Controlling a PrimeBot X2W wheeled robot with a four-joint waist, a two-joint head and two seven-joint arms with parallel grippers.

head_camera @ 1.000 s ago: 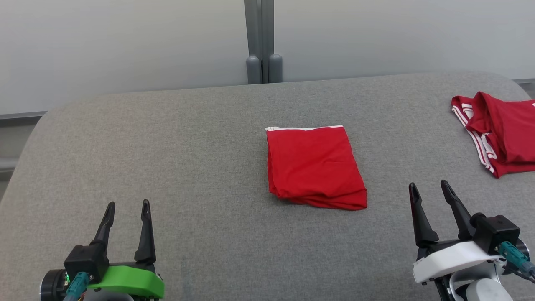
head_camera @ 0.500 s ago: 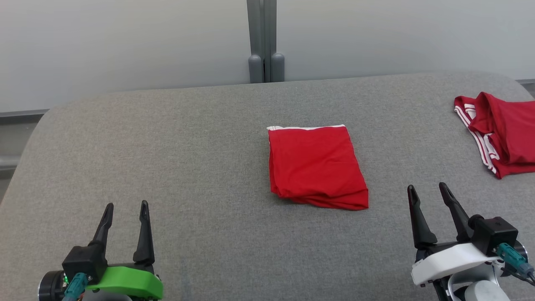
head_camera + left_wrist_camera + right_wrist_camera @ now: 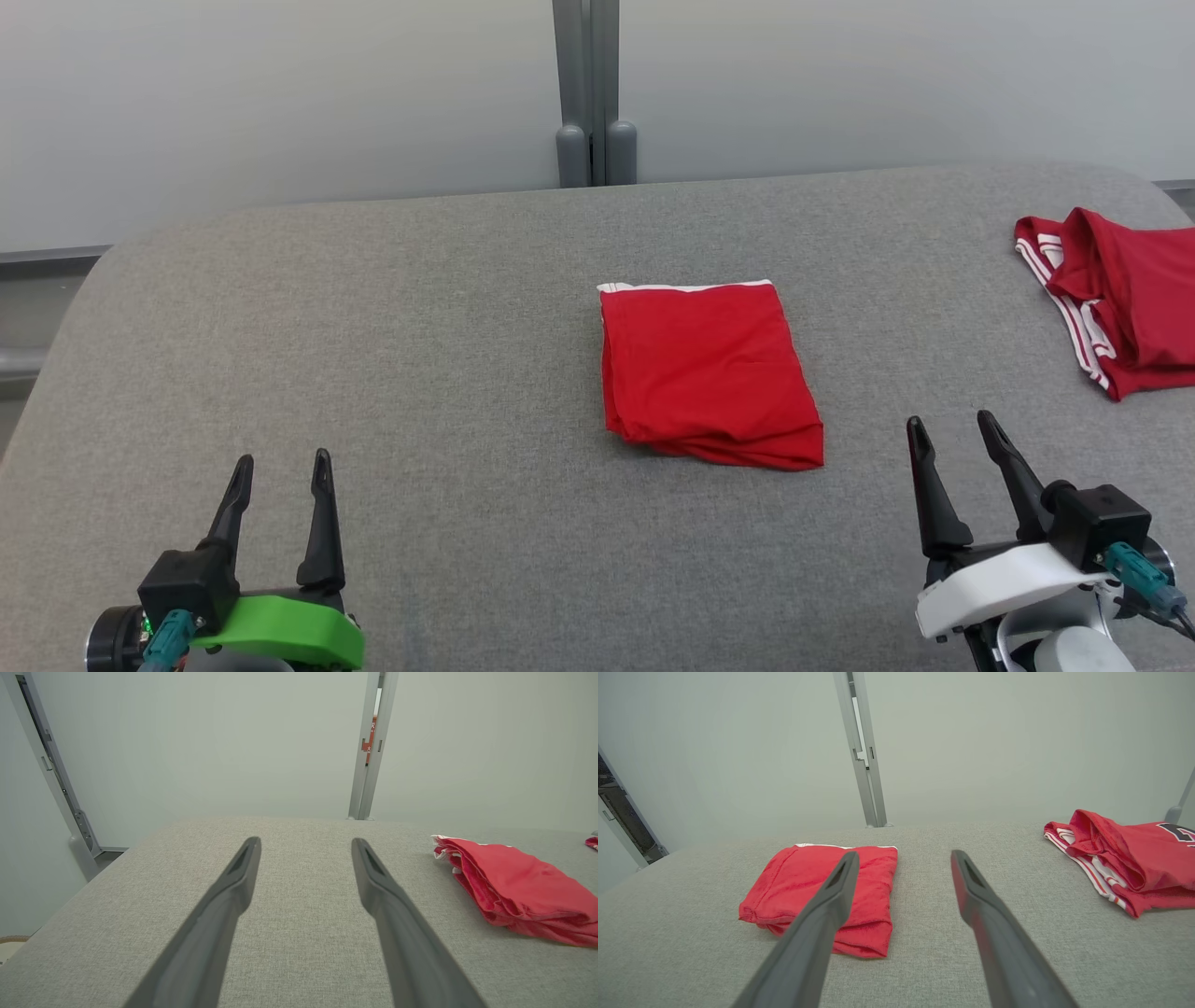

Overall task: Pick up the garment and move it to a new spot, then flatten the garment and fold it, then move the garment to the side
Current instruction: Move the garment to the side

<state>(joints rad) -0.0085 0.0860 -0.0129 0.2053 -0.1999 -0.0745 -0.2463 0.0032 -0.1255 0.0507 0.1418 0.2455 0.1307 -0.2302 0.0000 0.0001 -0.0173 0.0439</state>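
1. Folded garment [image 3: 709, 373]: red, roughly rectangular stack lying flat near the middle of the bench [image 3: 420, 327], slightly right of centre. White trim runs along its far edge. The near edge shows loose stacked layers, and the near-right corner pokes out a bit.
2. Left tool [image 3: 284, 457]: lower left in the head view, on a green mount. Fingers spread wide, nothing between them. It sits over bare grey fabric, well apart from the folded garment. In the left wrist view the garment lies off to the right of the fingers.
3. Right tool [image 3: 950, 418]: lower right in the head view, on a white mount. Fingers spread wide, empty. It is near the garment's near-right corner, not touching it. In the right wrist view the gap between the fingers frames bare bench.
4. Can't tell whether either tool touches the bench surface.
5. Second red garment [image 3: 1120, 299]: white stripes, rumpled, at the bench's far right and cut off by the frame edge. Well apart from the folded one.
6. Behind the bench: pale wall [image 3: 280, 93] and a grey vertical post [image 3: 588, 93] at the far edge.
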